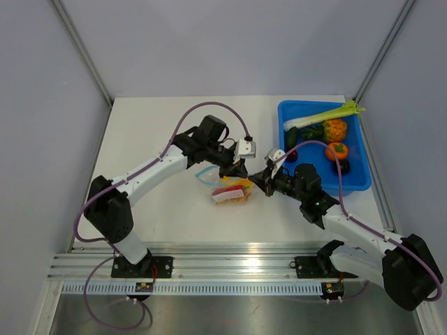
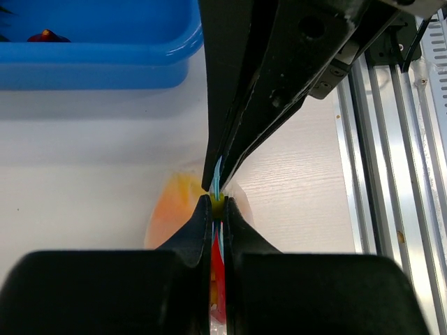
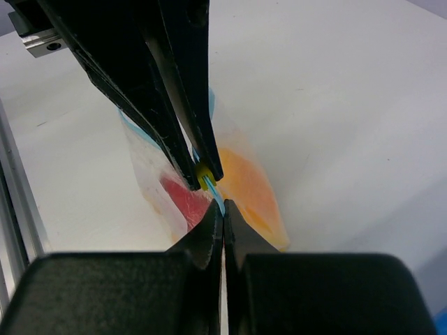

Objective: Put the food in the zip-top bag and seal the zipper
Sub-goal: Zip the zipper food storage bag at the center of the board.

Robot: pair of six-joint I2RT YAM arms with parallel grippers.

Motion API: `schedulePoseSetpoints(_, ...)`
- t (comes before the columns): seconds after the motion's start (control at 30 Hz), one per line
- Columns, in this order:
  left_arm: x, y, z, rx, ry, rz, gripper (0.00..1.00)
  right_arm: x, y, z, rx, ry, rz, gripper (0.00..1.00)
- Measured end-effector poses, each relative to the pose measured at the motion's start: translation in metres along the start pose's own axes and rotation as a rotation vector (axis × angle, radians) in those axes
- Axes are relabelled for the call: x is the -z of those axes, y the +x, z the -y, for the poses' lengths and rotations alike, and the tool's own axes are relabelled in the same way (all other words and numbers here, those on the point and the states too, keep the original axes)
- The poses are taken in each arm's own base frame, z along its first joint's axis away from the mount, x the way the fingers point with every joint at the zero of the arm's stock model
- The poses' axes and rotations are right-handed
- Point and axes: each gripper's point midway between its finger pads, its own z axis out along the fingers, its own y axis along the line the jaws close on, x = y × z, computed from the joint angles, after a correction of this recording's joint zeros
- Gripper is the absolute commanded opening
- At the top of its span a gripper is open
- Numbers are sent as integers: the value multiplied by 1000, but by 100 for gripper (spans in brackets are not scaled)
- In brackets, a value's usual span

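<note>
Zip-top bag (image 1: 225,183) is sitting near the middle of the tabletop (image 1: 140,125), well to the left of the blue tray (image 1: 282,129), and both arms are holding it by its mouth edge. The food (image 1: 233,192) is lying inside it, showing through the crinkly plastic as red, yellow and orange masses. Whether the bottom of the bag is touching the tabletop I cannot tell.

The left tool (image 1: 240,169) is reaching in from the far left and is pinching the zipper (image 2: 217,176). In its own wrist view its two fingers are pressing together, with the thin blue-green strip and a sliver of red and yellow showing between them. The right tool (image 1: 257,179) is coming in from the right and is also clamping the zipper just beside the left one. In the right wrist view its fingers are meeting, with the blue-green strip running straight into the closed gap. The tips of the two tools are almost touching each other along the strip.

In the tray at the far right, a green-white leek stalk (image 1: 325,117) and a round orange fruit (image 1: 336,150) are lying among other toy items.
</note>
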Motion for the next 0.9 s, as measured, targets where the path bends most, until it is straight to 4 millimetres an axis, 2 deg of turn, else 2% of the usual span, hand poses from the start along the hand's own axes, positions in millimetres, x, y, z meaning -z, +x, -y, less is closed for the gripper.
schedulePoseSetpoints(0.23, 4, 5, -4, 20, -12, 0, 0, 1, -2, 5, -6, 29, 11, 0)
schedulePoseSetpoints(0.4, 10, 24, -6, 67, -30, -9, 0, 2, 1, 7, -20, 44, 4, 0)
schedulePoseSetpoints(0.6, 38, 54, -17, 170, -114, -17, 0, 3, -1, 9, -27, 52, 12, 0)
schedulePoseSetpoints(0.9, 67, 78, -33, 251, -217, -34, 0, 5, -6, 15, -28, 75, 30, 0)
